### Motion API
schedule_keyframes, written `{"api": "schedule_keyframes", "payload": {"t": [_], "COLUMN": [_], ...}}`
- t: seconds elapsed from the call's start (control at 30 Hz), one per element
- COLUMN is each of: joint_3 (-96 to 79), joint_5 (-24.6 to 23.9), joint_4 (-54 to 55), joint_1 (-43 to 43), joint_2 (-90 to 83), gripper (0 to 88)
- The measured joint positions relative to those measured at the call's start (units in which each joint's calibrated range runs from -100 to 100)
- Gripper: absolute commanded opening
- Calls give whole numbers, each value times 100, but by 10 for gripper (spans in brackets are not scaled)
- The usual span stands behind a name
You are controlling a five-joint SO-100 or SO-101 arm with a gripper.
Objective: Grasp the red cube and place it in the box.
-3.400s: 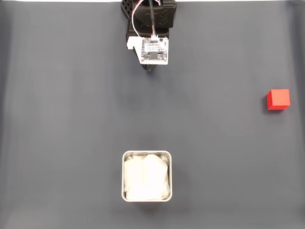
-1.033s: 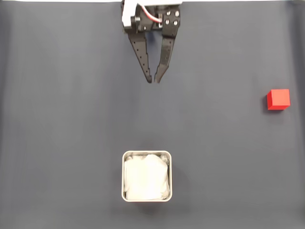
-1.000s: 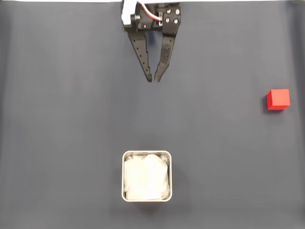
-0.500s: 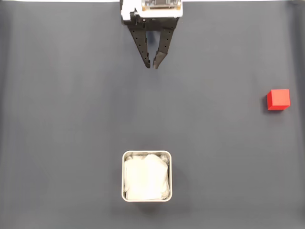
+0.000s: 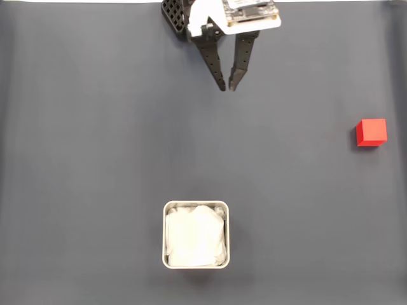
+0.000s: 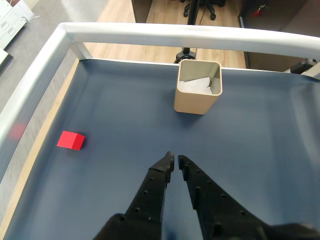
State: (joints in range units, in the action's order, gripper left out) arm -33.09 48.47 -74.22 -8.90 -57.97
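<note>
the gripper point(image 5: 226, 88) hangs near the top edge of the fixed view, a little right of centre, its two black perforated fingers point(image 5: 213, 62) pointing down the picture and narrowing to tips that sit almost together with just a thin sliver of dark surface point(image 5: 95, 159) between them, so it is all but closed and holds nothing. a white block with a small circuit board point(image 5: 249, 9) rides on top of it. in the wrist view the gripper point(image 6: 174, 159) reaches up from the bottom edge, the tips again nearly touching, with bare dark mat under them.

the red cube point(image 5: 371, 132) lies by itself far off at the right side of the fixed view, close to the edge, well apart from the gripper and lower in the picture than the tips. in the wrist view the red cube point(image 6: 71, 140) sits to the left, near the pale raised border point(image 6: 35, 85) of the surface, resting flat.

the box point(image 5: 196, 206) stands in the lower middle of the fixed view, square with rounded corners, its white crumpled lining point(image 5: 195, 236) filling the inside. it is well apart from both the cube and the gripper. in the wrist view the box point(image 6: 197, 97) stands ahead of the tips and slightly right, upright, with the white lining point(image 6: 195, 85) showing inside. beyond the surface there is wooden floor point(image 6: 165, 15) and the base of a chair point(image 6: 192, 7).
</note>
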Motion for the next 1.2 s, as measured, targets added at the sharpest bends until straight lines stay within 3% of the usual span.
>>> {"api": "schedule_keyframes", "payload": {"t": [0.6, 1.2], "joint_3": [-36, -597], "joint_5": [107, 440], "joint_4": [239, 1344], "joint_1": [-1461, -1907], "joint_2": [122, 738], "gripper": [32, 162]}}
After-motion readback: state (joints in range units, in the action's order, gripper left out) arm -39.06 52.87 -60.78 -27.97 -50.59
